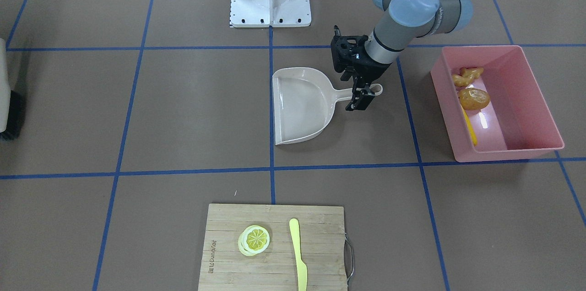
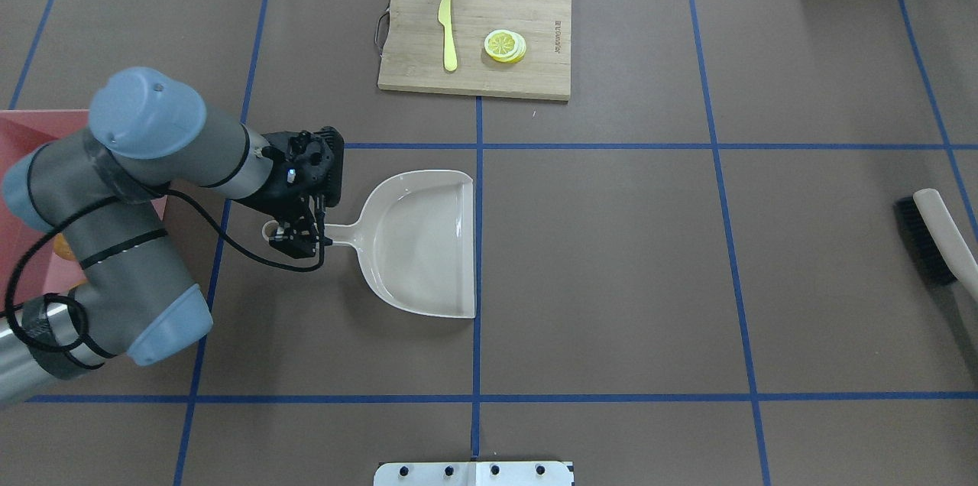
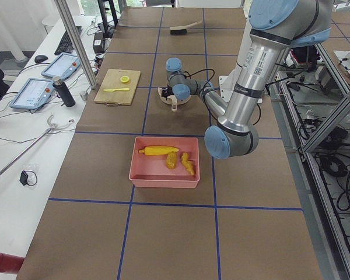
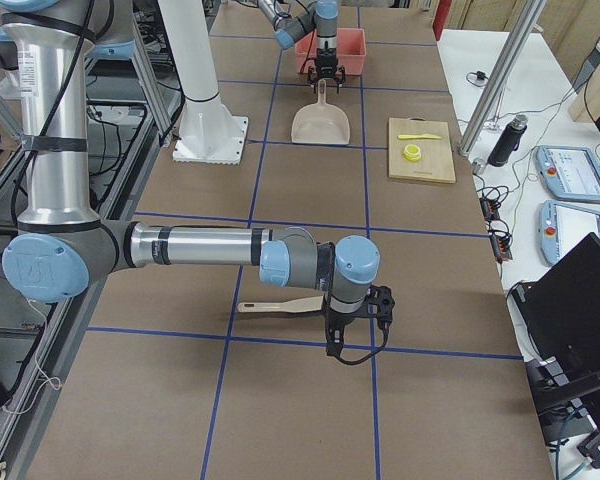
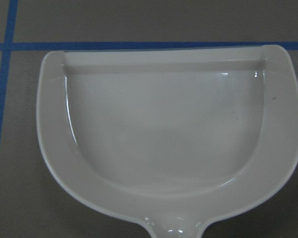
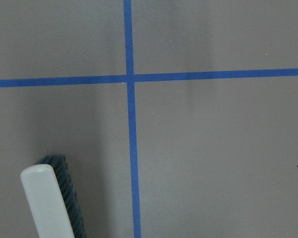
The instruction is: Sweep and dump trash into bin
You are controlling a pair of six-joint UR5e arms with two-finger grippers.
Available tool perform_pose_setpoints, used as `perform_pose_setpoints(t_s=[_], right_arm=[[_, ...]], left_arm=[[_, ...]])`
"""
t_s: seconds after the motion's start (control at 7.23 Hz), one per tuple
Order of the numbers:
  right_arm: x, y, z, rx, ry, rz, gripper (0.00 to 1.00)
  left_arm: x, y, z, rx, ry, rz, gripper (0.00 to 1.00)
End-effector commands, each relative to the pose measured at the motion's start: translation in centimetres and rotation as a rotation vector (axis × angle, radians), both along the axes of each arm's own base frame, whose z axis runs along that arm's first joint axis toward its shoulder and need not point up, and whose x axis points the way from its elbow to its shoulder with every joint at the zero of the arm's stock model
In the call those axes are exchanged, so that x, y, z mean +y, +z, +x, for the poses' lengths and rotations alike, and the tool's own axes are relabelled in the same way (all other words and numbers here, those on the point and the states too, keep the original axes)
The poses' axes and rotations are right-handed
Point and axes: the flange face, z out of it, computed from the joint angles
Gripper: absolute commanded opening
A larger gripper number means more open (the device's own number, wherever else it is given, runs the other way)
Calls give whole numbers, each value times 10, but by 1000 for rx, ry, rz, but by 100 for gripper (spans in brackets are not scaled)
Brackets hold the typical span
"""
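Pink bin (image 1: 526,94), yellow corn cob (image 3: 158,150), tan ginger root (image 1: 467,76), brown potato (image 1: 474,98), beige dustpan (image 1: 302,103), brown table (image 1: 183,108) — blue grid lines (image 1: 137,173)

A large rectangular pink plastic bin (image 1: 526,99) with sloped, glossy walls stood upright and open-topped at the robot's left, holding all three plastic toy foods. A tan knobbly ginger root (image 1: 467,76) lay at the end nearest the robot's base, a glossy brown potato (image 1: 474,98) just beside it, and a yellow corn cob (image 1: 469,127) stretched along one long wall.

The left tool (image 2: 300,238) is at the handle of the dustpan (image 2: 420,241).
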Motion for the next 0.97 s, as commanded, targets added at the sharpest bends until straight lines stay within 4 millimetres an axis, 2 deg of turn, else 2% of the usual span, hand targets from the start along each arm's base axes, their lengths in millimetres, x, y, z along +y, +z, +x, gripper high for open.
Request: perform_pose_setpoints(t_s=[0.0,0.14,0.28,0.42,0.55,0.69,0.83], right_arm=[[0,-2,-1,-13,0,8,100],[0,-1,-1,-8,0,7,100],[-4,-6,-1,-7,-7,25,100],[-3,-4,-1,-8,-1,17,100],[-4,-7,-1,-7,-6,26,100],[-4,-3,0,-3,-6,20,100],[-4,-5,0,-3,-8,25,100]], left_arm=[[-42,35,-72,-56,-163,-22,98],[-69,55,-126,-89,-279,-42,98],[-86,78,-178,-108,-356,-79,98],[-93,109,-249,-97,-413,-165,98],[-82,152,-317,-39,-412,-314,98],[-73,199,-373,18,-431,-459,98],[-75,252,-424,9,-527,-579,98]])
